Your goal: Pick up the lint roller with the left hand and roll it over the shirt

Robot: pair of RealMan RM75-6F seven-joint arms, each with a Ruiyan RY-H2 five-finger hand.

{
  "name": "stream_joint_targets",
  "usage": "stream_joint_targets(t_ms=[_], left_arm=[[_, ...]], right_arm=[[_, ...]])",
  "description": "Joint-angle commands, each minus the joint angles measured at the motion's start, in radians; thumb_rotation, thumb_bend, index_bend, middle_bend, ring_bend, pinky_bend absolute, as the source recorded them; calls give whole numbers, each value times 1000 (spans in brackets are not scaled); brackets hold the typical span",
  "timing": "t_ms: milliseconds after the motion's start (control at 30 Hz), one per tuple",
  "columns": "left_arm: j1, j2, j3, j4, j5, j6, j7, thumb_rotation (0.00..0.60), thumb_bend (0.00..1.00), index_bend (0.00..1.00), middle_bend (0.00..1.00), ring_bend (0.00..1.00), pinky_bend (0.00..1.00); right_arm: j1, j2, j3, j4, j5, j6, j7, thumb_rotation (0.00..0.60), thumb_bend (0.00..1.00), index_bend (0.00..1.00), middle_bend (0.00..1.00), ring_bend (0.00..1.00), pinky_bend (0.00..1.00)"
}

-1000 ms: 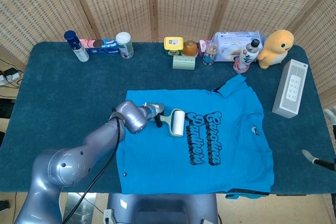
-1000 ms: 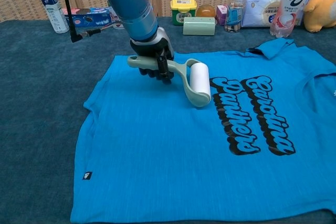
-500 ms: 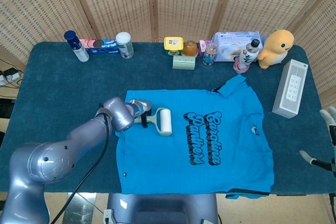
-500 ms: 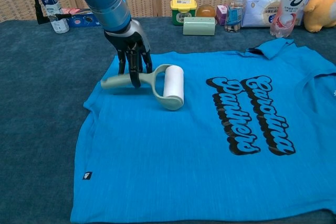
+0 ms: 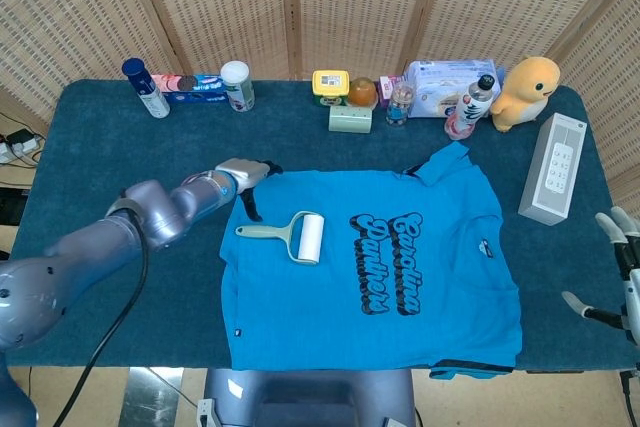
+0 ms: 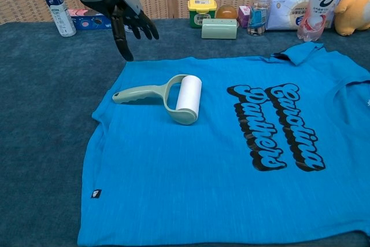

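Note:
The lint roller (image 5: 289, 235) (image 6: 167, 95), pale green with a white roll, lies free on the left part of the blue shirt (image 5: 370, 277) (image 6: 219, 160), handle pointing left. My left hand (image 5: 244, 179) (image 6: 121, 11) hovers above the shirt's upper left corner, fingers spread, holding nothing, well clear of the roller's handle. My right hand (image 5: 622, 267) shows at the far right edge of the head view, off the table, fingers apart and empty.
Bottles, jars and boxes (image 5: 340, 97) line the table's far edge, with a wipes pack (image 5: 445, 82) and a yellow plush duck (image 5: 525, 92). A white box (image 5: 552, 169) lies right of the shirt. Dark blue cloth (image 5: 120, 167) covers the table.
My left hand let go of the roller's handle, opened and lifted away to the upper left. The roller stayed on the shirt, shifted slightly left.

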Motion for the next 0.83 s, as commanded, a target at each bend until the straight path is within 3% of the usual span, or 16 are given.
stream_joint_targets(t_ms=[33, 200, 333, 600, 833], left_arm=[[24, 141, 144, -193, -177, 249, 208, 600, 238, 0, 0, 0, 164], [93, 202, 265, -435, -488, 666, 598, 600, 180, 0, 0, 0, 149], [278, 187, 274, -631, -615, 1159, 864, 600, 58, 0, 0, 0, 141], [668, 135, 250, -700, -415, 1594, 907, 600, 79, 0, 0, 0, 131], [881, 87, 227, -705, -302, 1707, 977, 600, 105, 0, 0, 0, 126]], right_arm=[[-1, -1, -1, -2, -3, 5, -4, 600, 0, 57, 0, 0, 0], [0, -5, -1, -1, -7, 9, -12, 600, 0, 57, 0, 0, 0], [6, -19, 3, 10, -2, 5, -28, 600, 0, 56, 0, 0, 0], [22, -58, 25, 53, 40, -4, -81, 600, 0, 56, 0, 0, 0], [28, -84, 39, 81, 65, -1, -116, 600, 0, 57, 0, 0, 0]])
